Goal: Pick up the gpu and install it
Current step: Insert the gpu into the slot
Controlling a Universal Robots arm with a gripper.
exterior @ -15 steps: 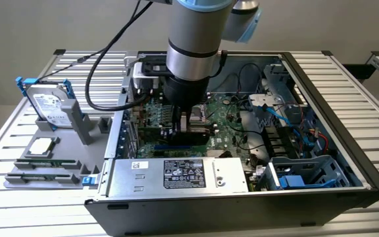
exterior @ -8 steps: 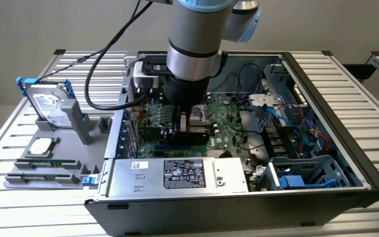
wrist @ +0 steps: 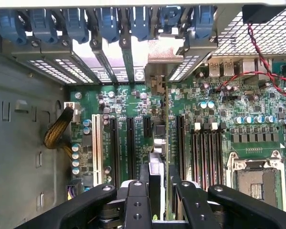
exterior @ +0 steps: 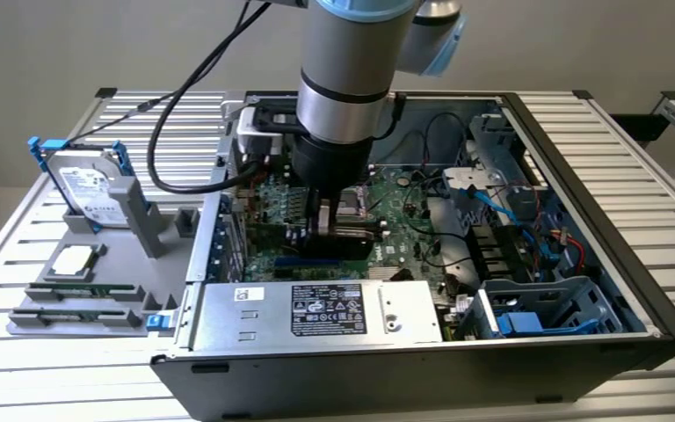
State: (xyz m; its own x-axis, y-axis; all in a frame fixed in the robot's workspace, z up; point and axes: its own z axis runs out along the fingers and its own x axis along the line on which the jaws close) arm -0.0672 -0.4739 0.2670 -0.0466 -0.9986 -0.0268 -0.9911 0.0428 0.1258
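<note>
The gpu (exterior: 357, 232) is a small dark card standing upright over the green motherboard (exterior: 414, 220), inside the open computer case (exterior: 619, 264). My gripper (exterior: 331, 236) hangs from the arm straight above it and is opening around it. In the wrist view the gpu (wrist: 157, 143) shows edge-on, running away from my gripper (wrist: 158, 185) along the expansion slots (wrist: 130, 143). Its silver end bracket (wrist: 169, 55) sits up against the case's rear slot openings. The black fingers (wrist: 136, 191) are opening on either side of the card. I cannot tell whether the card's lower edge is seated in a slot.
A grey fixture (exterior: 138, 220) to the exterior view's left of the case holds a hard drive (exterior: 85, 189) in blue rails, a processor chip (exterior: 74, 259) and memory sticks (exterior: 80, 292). Inside the case are the power supply (exterior: 326, 309), a blue drive cage (exterior: 548, 308), loose cables (exterior: 478, 189) and blue slot latches (wrist: 109, 21).
</note>
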